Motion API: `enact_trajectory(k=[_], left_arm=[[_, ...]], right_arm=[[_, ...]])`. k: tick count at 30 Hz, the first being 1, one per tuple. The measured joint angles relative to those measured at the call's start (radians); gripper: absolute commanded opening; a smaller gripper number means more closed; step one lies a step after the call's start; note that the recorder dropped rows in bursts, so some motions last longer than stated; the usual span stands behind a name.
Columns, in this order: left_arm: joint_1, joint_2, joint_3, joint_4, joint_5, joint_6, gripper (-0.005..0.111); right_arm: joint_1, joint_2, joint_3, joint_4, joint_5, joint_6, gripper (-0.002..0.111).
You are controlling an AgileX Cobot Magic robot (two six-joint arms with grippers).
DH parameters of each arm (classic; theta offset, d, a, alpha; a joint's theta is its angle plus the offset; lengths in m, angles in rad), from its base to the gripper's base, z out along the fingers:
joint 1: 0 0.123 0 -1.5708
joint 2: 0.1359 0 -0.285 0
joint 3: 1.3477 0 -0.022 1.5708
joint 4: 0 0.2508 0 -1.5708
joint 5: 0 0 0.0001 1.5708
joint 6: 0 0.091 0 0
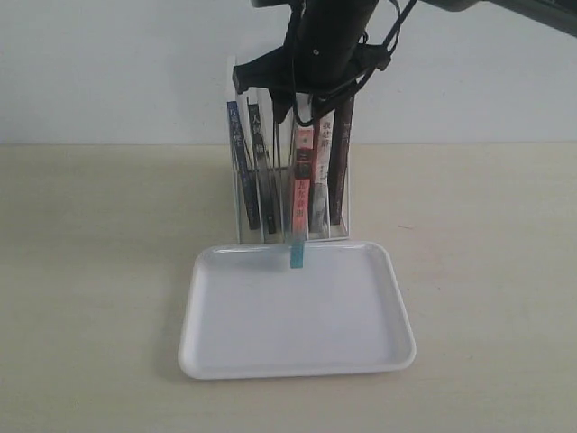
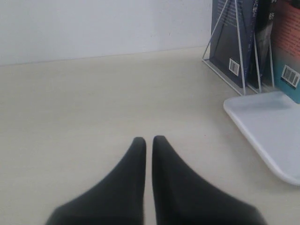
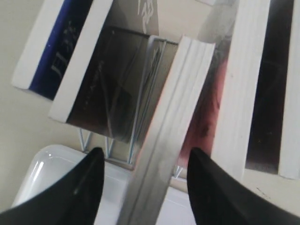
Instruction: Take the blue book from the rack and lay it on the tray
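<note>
Blue book (image 1: 236, 158) stands in the leftmost slot of the rack (image 1: 334, 236), left of the right pincer (image 3: 146, 152). The pincer is spread wide astride the red-and-teal book (image 1: 300, 189) and clamps nothing.

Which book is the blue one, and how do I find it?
Look for the white wire rack standing just behind the white tray. The blue book is at the rack's far left end in the outside camera's picture. Its thin spine is dark blue with white writing, while the next book has a black spine.
</note>
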Motion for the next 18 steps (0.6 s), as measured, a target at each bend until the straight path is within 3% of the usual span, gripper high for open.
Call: enact_trajectory(k=[18], left_arm=[[0.000,0.000,0.000,0.000,0.000,0.000,0.005]], right_arm=[[0.000,-0.036,0.000,0.011,0.033,0.000,0.051]])
